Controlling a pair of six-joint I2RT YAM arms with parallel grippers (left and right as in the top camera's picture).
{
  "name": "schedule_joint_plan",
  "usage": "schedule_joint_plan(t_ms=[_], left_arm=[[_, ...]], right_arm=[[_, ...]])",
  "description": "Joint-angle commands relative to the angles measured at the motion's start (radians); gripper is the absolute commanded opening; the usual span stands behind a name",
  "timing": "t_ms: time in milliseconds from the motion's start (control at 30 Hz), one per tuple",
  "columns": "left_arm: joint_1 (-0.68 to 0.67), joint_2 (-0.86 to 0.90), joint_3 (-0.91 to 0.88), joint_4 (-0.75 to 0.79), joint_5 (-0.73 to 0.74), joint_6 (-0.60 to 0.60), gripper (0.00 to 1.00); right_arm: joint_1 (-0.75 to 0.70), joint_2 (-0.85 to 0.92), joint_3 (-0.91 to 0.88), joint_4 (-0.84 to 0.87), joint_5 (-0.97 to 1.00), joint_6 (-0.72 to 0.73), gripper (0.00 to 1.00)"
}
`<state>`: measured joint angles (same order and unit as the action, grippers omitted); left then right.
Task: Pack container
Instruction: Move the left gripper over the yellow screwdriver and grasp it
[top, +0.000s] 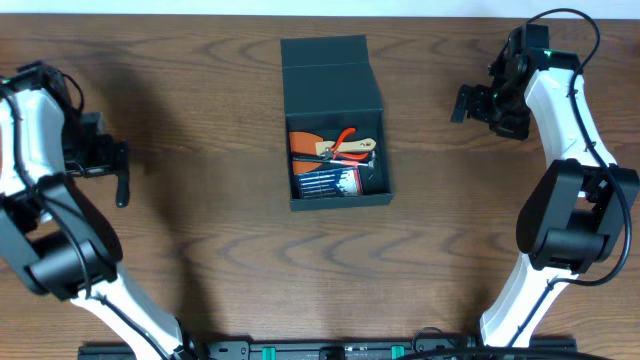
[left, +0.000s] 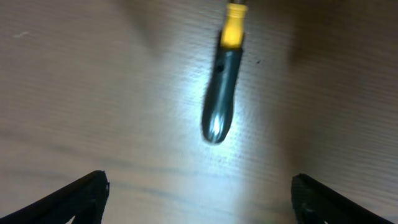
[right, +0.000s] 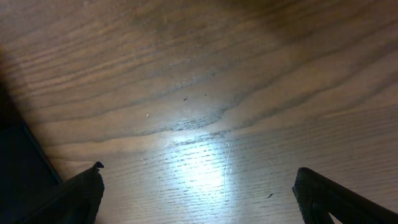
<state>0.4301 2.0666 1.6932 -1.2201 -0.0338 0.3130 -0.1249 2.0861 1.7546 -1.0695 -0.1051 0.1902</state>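
The container (top: 332, 75) is a dark square box at the table's middle, its flap lid folded open to the back. Inside lie a wooden-handled orange scraper (top: 305, 142), red-handled pliers (top: 350, 140) and a blue card pack (top: 328, 181). My left gripper (top: 116, 160) is open and empty at the far left, over a dark-handled tool with a yellow collar (left: 222, 93) that lies on the table ahead of the fingers (left: 199, 199). My right gripper (top: 462, 103) is open and empty to the right of the box, over bare wood (right: 199, 199).
The wooden table (top: 200, 250) fills all views. A dark edge of the container shows at the left of the right wrist view (right: 18, 162). Both arm bases stand at the front edge.
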Motion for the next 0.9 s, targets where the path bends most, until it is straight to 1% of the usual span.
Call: schedule_joint_plan(t_ms=[0, 167, 367, 567, 867], left_arm=[[-0.003, 0.052, -0.005, 0.011, 0.023, 0.046, 0.89], [-0.003, 0.119, -0.005, 0.046, 0.023, 0.045, 0.8], [-0.003, 0.147, -0.005, 0.076, 0.023, 0.066, 0.79], [-0.003, 0.169, -0.005, 0.087, 0.023, 0.145, 0.77], [-0.003, 0.178, -0.006, 0.169, 0.023, 0.151, 0.77]], right_arm=[[0.008, 0.008, -0.003, 0.012, -0.004, -0.012, 0.99], [0.008, 0.008, -0.003, 0.037, 0.0, -0.012, 0.99], [0.008, 0.008, -0.003, 0.049, 0.004, -0.025, 0.99], [0.008, 0.008, -0.003, 0.049, 0.004, -0.031, 0.99], [0.008, 0.008, -0.003, 0.047, 0.003, -0.031, 0.99]])
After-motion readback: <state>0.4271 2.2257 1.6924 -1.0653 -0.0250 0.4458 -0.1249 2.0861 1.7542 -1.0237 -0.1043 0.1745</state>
